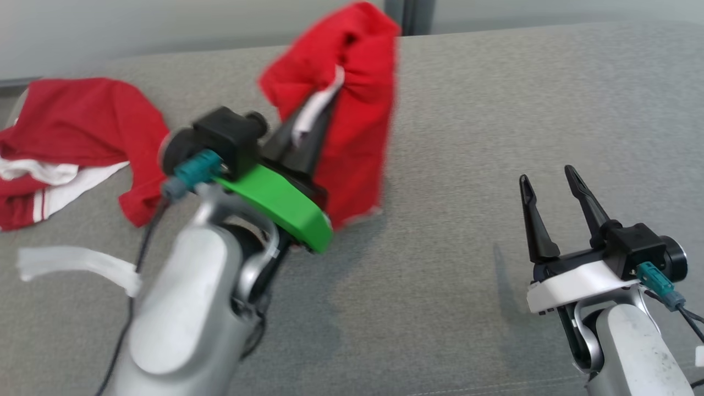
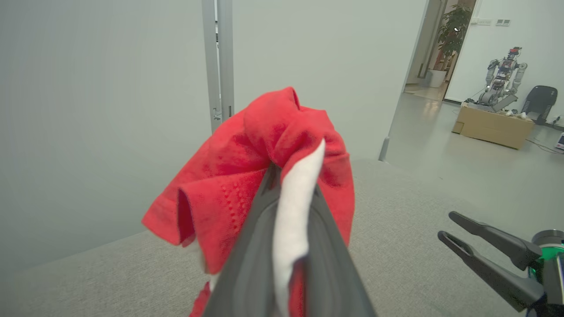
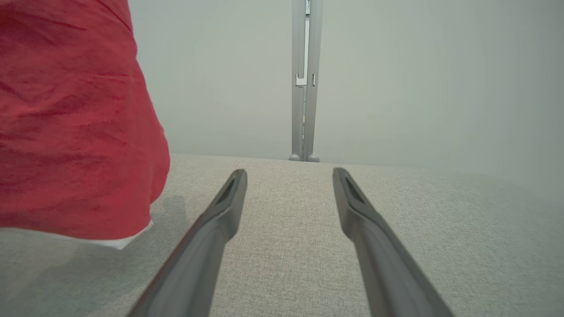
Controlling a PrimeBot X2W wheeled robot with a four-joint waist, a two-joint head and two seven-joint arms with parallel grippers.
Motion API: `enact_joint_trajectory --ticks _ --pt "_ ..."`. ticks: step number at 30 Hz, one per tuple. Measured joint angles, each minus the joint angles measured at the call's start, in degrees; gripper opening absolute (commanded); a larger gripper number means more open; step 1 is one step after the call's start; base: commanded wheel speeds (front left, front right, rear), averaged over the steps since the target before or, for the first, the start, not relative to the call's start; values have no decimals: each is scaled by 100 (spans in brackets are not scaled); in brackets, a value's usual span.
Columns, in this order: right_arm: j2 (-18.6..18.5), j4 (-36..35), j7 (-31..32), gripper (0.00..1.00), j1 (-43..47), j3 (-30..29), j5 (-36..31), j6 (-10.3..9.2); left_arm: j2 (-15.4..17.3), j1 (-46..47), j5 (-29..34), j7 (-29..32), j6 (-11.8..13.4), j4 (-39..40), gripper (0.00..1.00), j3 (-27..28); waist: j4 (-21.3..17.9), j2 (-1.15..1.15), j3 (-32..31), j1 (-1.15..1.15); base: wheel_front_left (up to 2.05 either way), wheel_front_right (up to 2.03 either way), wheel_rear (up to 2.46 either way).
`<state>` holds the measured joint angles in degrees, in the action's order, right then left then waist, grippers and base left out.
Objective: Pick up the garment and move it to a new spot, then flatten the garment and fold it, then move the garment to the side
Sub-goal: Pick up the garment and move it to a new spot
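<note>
The garment (image 1: pixel 352 82) is red with white trim, and it hangs bunched in the air above the grey cushioned surface (image 1: pixel 495 110). My left gripper (image 1: pixel 313 118) is shut on a white-edged fold of it, with the cloth draping down on the right of the fingers. The left wrist view shows the garment (image 2: pixel 229 193) humped over the closed left gripper (image 2: pixel 291 176), a white strip pinched between the jaws. My right gripper (image 1: pixel 547 173) stands open low at the right, holding nothing. In the right wrist view the right gripper (image 3: pixel 288 174) points across bare fabric, with the garment's hem (image 3: pixel 75 132) hanging at the left.
A second red and white garment (image 1: pixel 71 126) lies crumpled at the far left of the surface. A pale curved strip (image 1: pixel 77 264) lies near the front left. Behind the surface are a grey wall and a metal post (image 2: pixel 218 61); another robot (image 2: pixel 502 79) and a cardboard box (image 2: pixel 493 125) stand far off.
</note>
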<state>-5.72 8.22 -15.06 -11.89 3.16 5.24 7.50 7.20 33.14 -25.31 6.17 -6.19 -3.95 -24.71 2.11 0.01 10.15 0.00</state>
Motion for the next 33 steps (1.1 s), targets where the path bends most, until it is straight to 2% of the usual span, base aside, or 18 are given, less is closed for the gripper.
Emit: enact_joint_trajectory --ticks 4,8,13,19,21,22,23,24,25,29,33 --pt "43 -75 0 100 137 -115 3 0 -233 -367 -126 189 45 389 0 -498 -333 0 -135 0 0 0 0" --pt "96 -105 0 100 237 -138 3 0 -365 -634 -281 143 232 186 0 -831 -711 0 -227 0 0 0 0" --pt "142 -85 0 100 331 -172 15 0 -410 -829 -471 -110 431 -995 0 -901 -1192 0 -287 0 0 0 0" --pt "183 -93 0 100 475 -204 16 0 -296 -731 -528 -716 608 -2515 0 -519 -1692 0 -321 0 0 0 0" --pt "183 -102 0 100 503 -247 19 0 -199 -511 -498 -1058 765 -3059 0 -294 -1851 0 -328 0 0 0 0" --pt "186 -108 0 100 517 -264 19 0 -176 -437 -493 -1125 808 -3229 7 -242 -1881 0 -330 0 0 0 0" --pt "187 -108 0 100 539 -274 19 0 -154 -372 -479 -1184 840 -3393 34 -219 -1891 0 -334 0 0 0 0" --pt "189 -107 0 100 559 -279 16 -1 -140 -325 -475 -1252 851 -3543 87 -183 -1884 0 -337 0 0 0 0" --pt "192 -105 0 100 563 -283 13 0 -126 -282 -475 -1325 881 -3683 100 -155 -1866 0 -339 0 0 0 0" --pt "214 -118 0 100 563 -288 10 0 -119 -188 -612 -1449 786 -4040 100 -47 -1739 0 -354 0 0 0 0" --pt "222 -146 0 100 595 -359 3 0 -8 -383 -709 -1608 669 -3908 100 32 -1617 0 -410 0 0 0 0"
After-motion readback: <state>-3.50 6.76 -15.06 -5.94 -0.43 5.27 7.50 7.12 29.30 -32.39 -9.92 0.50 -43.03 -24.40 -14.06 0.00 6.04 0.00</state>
